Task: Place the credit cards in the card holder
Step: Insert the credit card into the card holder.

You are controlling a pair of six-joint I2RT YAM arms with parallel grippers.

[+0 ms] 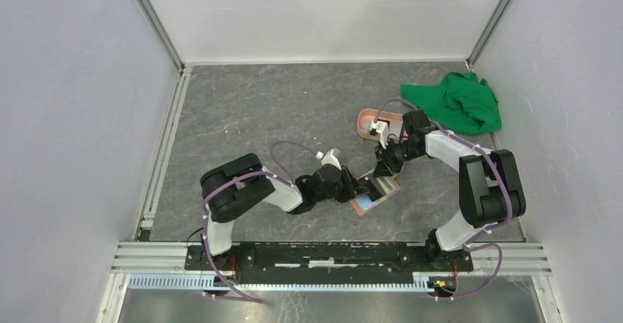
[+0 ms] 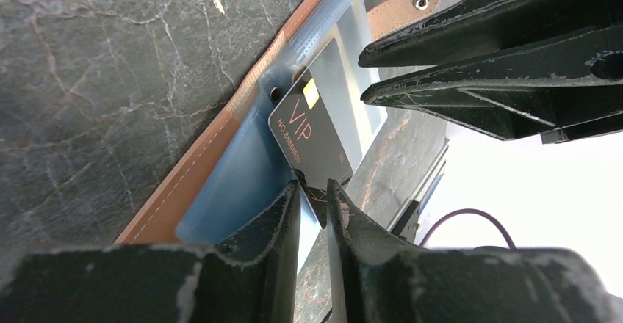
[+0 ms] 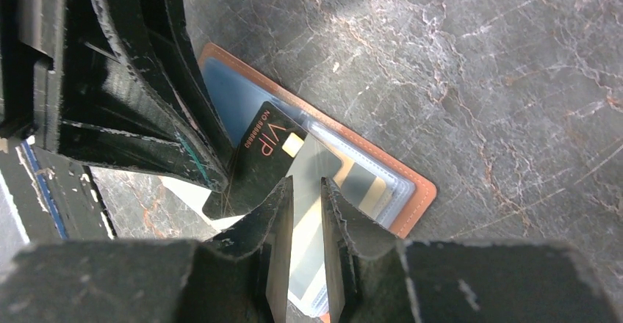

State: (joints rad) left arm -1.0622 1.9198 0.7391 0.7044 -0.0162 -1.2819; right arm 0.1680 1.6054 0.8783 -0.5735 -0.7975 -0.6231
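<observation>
The tan card holder (image 1: 369, 202) lies open on the table, its clear plastic sleeves up; it also shows in the left wrist view (image 2: 198, 176) and the right wrist view (image 3: 420, 191). My left gripper (image 2: 314, 189) is slightly open at the corner of a black "VIP" credit card (image 2: 312, 136), whose far end lies in a sleeve mouth. The black card shows in the right wrist view (image 3: 264, 154) too. My right gripper (image 3: 305, 191) is partly open above the holder, beside the black card. A yellow and grey card (image 3: 367, 183) sits inside the sleeves. A light blue card is visible there too.
A pink oval tray (image 1: 365, 121) holding a small white object stands behind the right gripper. A green cloth (image 1: 459, 103) lies at the back right. The two grippers (image 1: 360, 186) (image 1: 382, 169) are close together over the holder.
</observation>
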